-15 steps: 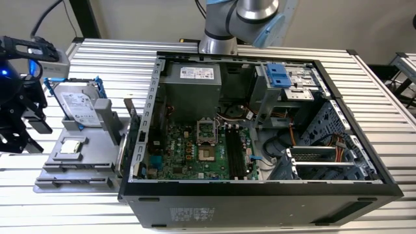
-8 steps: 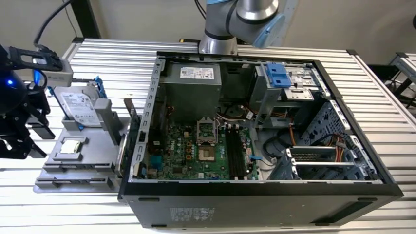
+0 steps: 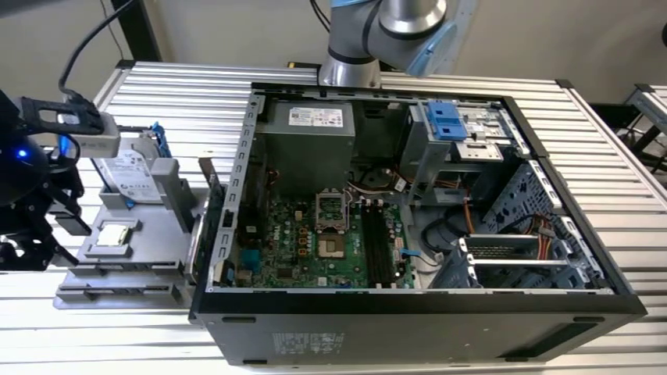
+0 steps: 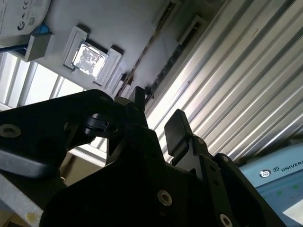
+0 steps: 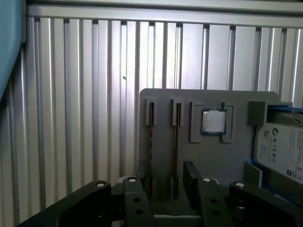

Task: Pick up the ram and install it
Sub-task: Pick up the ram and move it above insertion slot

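Observation:
Two ram sticks stand on edge in slots of a grey holder plate (image 5: 208, 101); in the first wrist view they show as thin dark strips, one ram (image 5: 151, 137) beside the other (image 5: 176, 142). In the second wrist view the ram (image 4: 144, 52) runs as a dark line across the same plate. My gripper (image 5: 163, 187) hovers over the slot end of the plate, open, its black fingers (image 5: 191, 182) apart and touching nothing. In the exterior view the gripper (image 3: 52, 223) hangs at the far left, beside the holder plate (image 3: 156, 234). The second wrist view has the gripper (image 4: 156, 116) just short of the sticks.
An open computer case (image 3: 417, 305) lies at the centre, its motherboard (image 3: 302, 242) and black memory slots (image 3: 377, 246) exposed. The holder plate also carries a processor chip (image 5: 213, 121) and a hard drive (image 3: 130, 176). All of it rests on a ribbed aluminium table (image 3: 625, 156).

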You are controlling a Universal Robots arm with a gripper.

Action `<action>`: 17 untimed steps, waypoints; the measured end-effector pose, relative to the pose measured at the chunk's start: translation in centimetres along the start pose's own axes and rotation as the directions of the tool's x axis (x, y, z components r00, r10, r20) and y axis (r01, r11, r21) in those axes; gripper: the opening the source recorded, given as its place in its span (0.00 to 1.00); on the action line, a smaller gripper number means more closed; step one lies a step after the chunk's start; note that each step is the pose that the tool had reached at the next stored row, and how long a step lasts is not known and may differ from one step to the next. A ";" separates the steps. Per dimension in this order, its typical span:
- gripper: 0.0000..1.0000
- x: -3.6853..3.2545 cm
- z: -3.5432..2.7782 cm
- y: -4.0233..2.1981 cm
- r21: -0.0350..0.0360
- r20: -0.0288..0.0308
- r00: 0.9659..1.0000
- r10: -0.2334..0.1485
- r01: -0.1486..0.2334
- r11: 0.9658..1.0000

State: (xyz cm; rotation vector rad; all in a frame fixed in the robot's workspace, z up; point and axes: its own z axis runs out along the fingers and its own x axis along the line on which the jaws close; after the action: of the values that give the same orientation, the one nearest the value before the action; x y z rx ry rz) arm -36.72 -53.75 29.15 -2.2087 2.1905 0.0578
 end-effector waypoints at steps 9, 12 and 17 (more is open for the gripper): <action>1.00 0.16 1.64 -0.15 0.001 0.000 1.000 0.015 -0.015 1.000; 1.00 0.19 2.11 -0.21 0.001 -0.001 1.000 0.020 -0.020 1.000; 1.00 0.23 2.78 -0.28 0.001 -0.008 1.000 0.020 -0.020 1.000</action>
State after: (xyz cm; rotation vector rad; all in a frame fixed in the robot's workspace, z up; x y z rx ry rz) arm -36.45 -53.84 26.35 -2.1912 2.2161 0.0484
